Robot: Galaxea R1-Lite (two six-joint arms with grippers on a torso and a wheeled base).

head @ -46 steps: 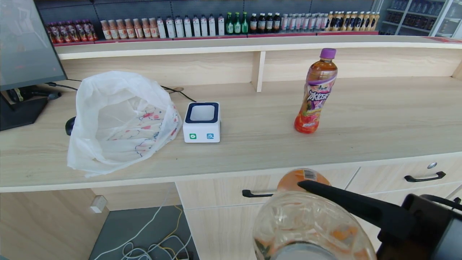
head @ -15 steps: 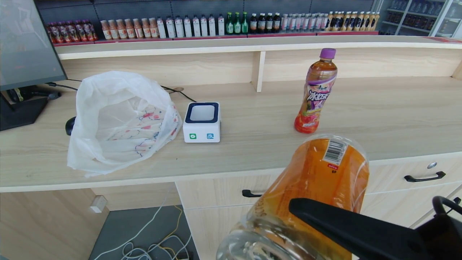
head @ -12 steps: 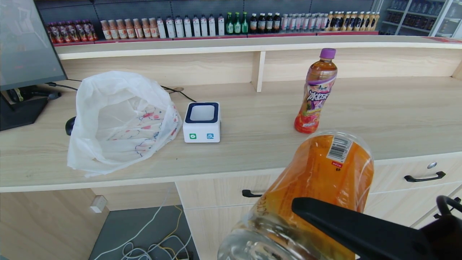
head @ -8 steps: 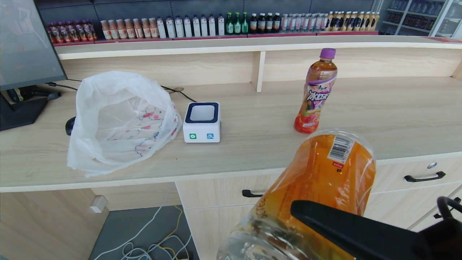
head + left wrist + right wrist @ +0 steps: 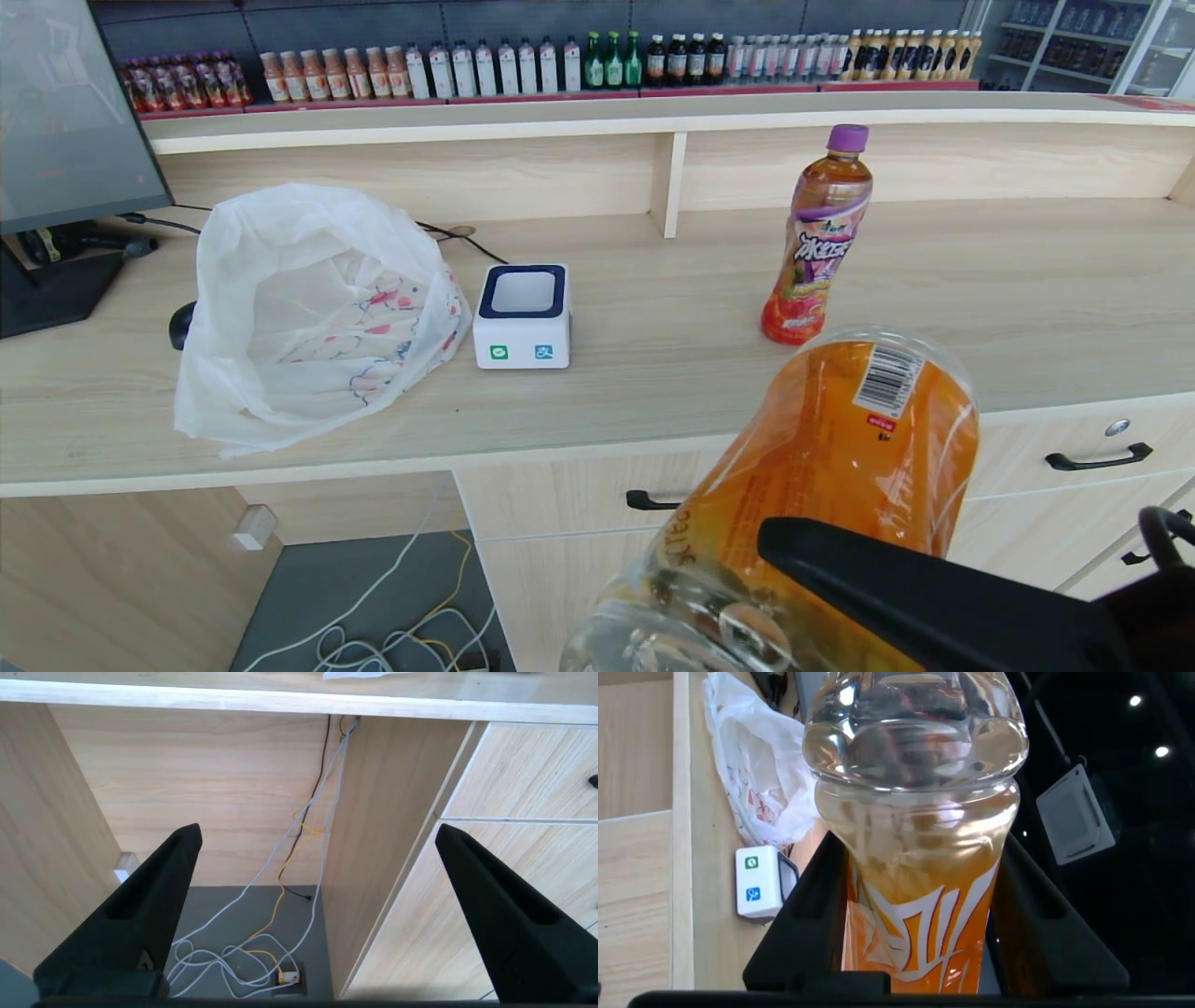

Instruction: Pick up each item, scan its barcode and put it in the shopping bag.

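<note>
Squarely inside right end effector: bottle

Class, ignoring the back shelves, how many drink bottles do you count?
2: the orange bottle held in the right gripper; the purple-capped bottle upright on the counter.

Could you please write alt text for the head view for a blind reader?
The right gripper grips an orange drink bottle, tilted with its barcode facing up, in the foreground before the counter. On the counter sit an open white shopping bag, a white scanner beside it, and an upright purple-capped bottle farther right.
</note>
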